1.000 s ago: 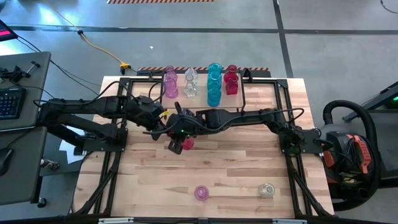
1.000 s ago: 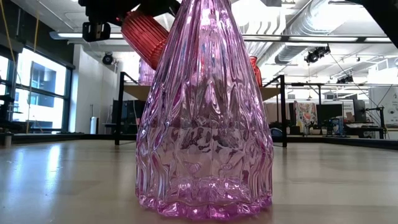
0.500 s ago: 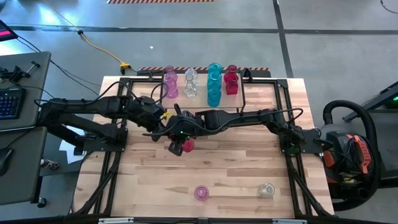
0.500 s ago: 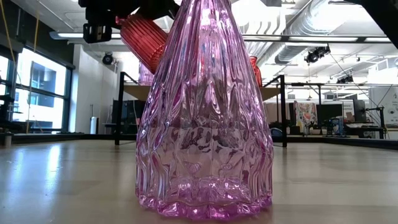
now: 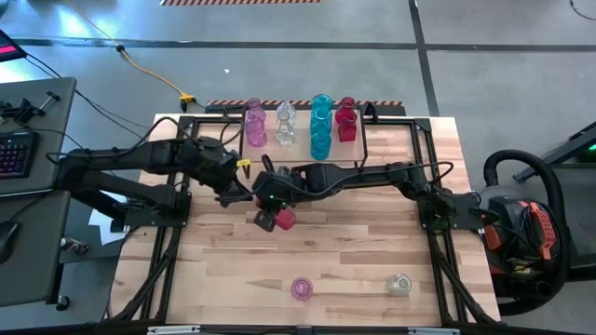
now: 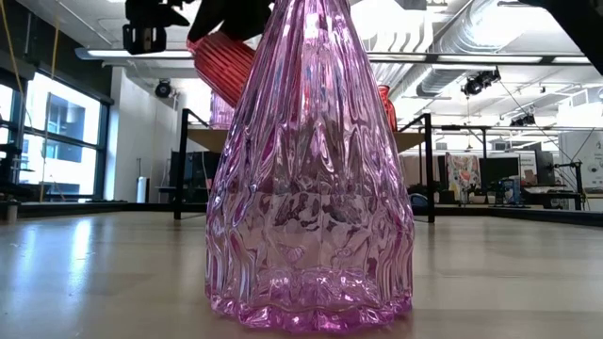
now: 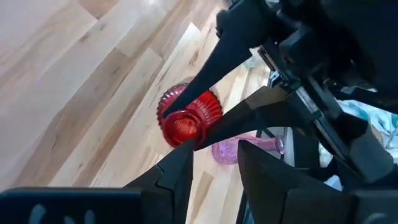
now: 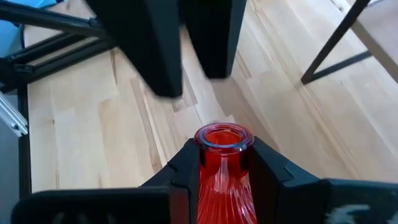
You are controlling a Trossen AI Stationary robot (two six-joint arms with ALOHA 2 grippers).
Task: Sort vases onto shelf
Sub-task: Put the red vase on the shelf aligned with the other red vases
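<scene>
A red ribbed vase point(image 5: 281, 220) hangs tilted above the middle of the table, with my right gripper point(image 5: 270, 210) shut on it. My left gripper point(image 5: 248, 189) stands just to its left, open and touching nothing. In the left wrist view its fingers point(image 7: 177, 177) stand apart, short of the vase's mouth point(image 7: 180, 129). The shelf point(image 5: 303, 138) stands at the far edge and carries a pink vase point(image 5: 253, 121), a clear vase point(image 5: 285, 123), a teal vase point(image 5: 321, 126) and a red vase point(image 5: 346, 119), all upright. My right gripper pinches the red vase by its neck point(image 8: 221, 163), just below the rim point(image 8: 222, 135), between its two fingers. The fingers slant down from the table's right side and lie along the vase, whose mouth points out past them. The vase is tilted and lifted clear of the table.
A pink vase point(image 5: 301, 288) stands upright near the front edge and fills the low view point(image 6: 311, 188). A clear vase point(image 5: 399, 285) stands to its right. Bare tabletop point(image 5: 363, 233) lies between these and the arms. Black frame bars run along the table's sides.
My left gripper has turned a little beside the red vase. The vase stays tilted in my right gripper at about the same place above the table.
</scene>
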